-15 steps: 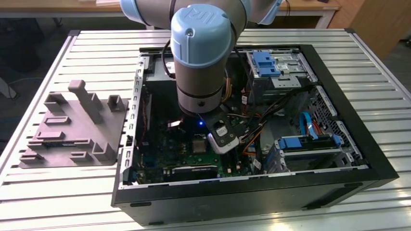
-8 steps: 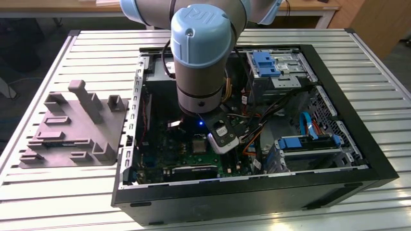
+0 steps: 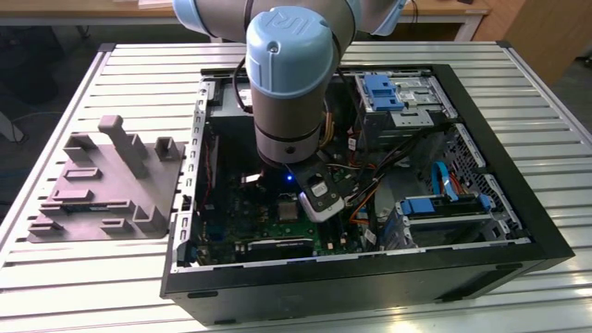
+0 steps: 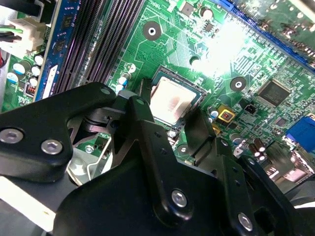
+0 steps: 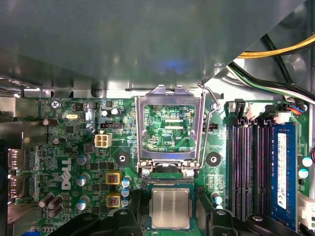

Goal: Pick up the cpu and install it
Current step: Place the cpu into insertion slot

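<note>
Cpu (image 5: 170, 207) lying flat in socket of green motherboard (image 5: 74, 147), just beside raised load plate (image 5: 170, 129). Square, thin, pale silvery-grey metal top with dull sheen, narrow green border. Gripper (image 4: 171, 102) spread, black fingers (image 4: 144, 93) straddling chip, slim gap either side in first wrist view; nothing gripped.

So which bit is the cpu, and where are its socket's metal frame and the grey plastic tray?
cpu (image 5: 170, 207), first wrist view: middle of its silvery top.
socket frame (image 5: 170, 98), first wrist view: the bar at its free end.
grey plastic tray (image 3: 104, 189), exterior view: bare base between the posts.
</note>
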Action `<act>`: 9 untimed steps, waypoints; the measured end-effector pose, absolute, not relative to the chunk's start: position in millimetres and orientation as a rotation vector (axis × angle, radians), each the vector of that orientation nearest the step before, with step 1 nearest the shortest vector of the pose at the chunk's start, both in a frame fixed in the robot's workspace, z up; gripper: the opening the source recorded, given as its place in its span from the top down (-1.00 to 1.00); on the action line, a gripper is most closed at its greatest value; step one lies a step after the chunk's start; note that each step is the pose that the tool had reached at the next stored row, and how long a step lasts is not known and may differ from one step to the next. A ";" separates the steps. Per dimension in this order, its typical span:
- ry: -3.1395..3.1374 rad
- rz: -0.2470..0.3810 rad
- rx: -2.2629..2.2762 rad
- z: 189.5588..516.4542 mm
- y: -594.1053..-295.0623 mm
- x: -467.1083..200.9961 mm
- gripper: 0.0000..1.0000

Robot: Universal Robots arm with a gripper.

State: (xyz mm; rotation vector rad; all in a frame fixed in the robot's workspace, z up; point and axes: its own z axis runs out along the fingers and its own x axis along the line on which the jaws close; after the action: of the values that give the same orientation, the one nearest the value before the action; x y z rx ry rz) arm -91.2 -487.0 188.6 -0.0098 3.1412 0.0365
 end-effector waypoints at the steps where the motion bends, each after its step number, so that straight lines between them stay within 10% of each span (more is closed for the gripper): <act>1: 3.141 0.037 -0.010 188.6 -487.0 -91.2 -0.08; 9: 3.141 0.036 -0.010 188.6 -487.0 -91.4 0.07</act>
State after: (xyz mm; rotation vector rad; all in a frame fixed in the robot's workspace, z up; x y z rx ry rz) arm -91.4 -487.0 188.6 -0.0098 3.1411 0.0364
